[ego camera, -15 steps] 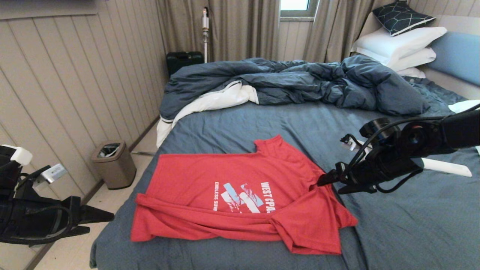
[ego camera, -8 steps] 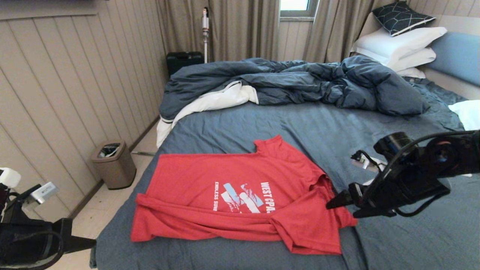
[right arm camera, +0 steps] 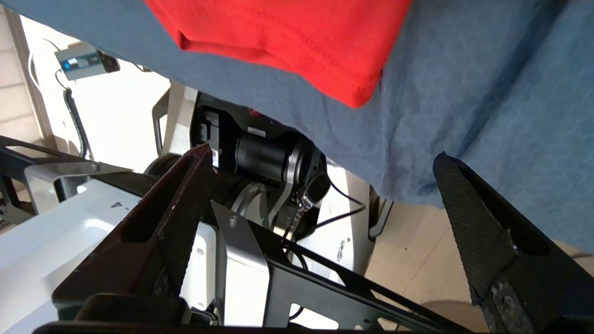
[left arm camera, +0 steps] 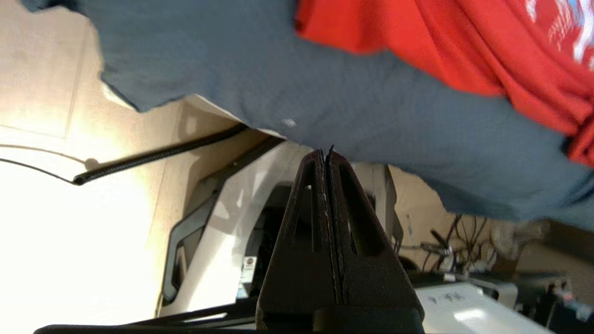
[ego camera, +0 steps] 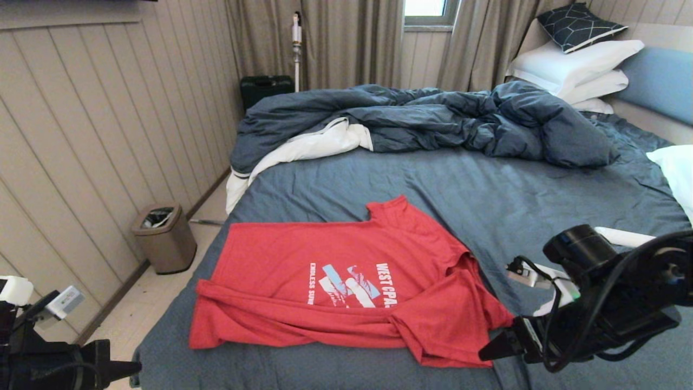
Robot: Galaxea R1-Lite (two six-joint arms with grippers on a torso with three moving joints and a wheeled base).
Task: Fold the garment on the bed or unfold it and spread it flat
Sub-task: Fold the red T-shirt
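The red T-shirt (ego camera: 346, 281) lies on the bed's slate-blue sheet (ego camera: 487, 195) near the front edge, chest print up. Its lower part is folded over in a band along the near side, covering part of the print. My right gripper (ego camera: 489, 350) hovers just off the shirt's near right corner, jaws wide open and empty; in the right wrist view the gripper (right arm camera: 322, 153) faces the bed edge with a red shirt corner (right arm camera: 297, 37) beyond. My left gripper (ego camera: 130, 369) is low at the bed's front left corner, shut and empty (left arm camera: 326, 153), with the shirt's edge (left arm camera: 417, 41) farther off.
A rumpled dark blue duvet (ego camera: 433, 116) with white lining fills the far side of the bed. White pillows (ego camera: 579, 65) lean on the headboard, another one (ego camera: 677, 168) at the right edge. A bin (ego camera: 165, 235) stands on the floor by the panelled wall.
My right gripper has drawn back from the shirt's collar area toward the bed's near right edge. My left arm has dropped lower, farther out of view. The shirt has not moved.
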